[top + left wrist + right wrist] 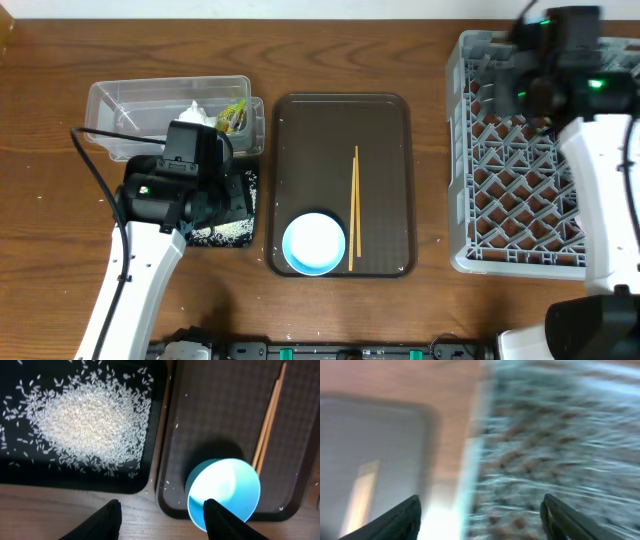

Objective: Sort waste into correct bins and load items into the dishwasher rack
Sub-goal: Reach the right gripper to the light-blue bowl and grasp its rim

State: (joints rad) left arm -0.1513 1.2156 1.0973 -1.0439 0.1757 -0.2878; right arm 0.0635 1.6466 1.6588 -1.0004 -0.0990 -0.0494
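Sorting looks done, loading under way: dishwasher rack (520, 180) right of serving tray (310, 160) seems mostly bare; clear tub (130, 100) left of serving tray holds tissue (196, 113), wrapper (234, 117); black tray (25, 467) holds rice (85, 420); bowl (314, 243), chopsticks (354, 205) on serving tray; left gripper (162, 510), right gripper (480, 505) spread, holding nothing.

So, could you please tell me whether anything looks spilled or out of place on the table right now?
Mostly tidy. The rice is heaped in the black tray, but a few stray grains lie on the brown serving tray near the bowl. The right wrist view is too blurred to judge.
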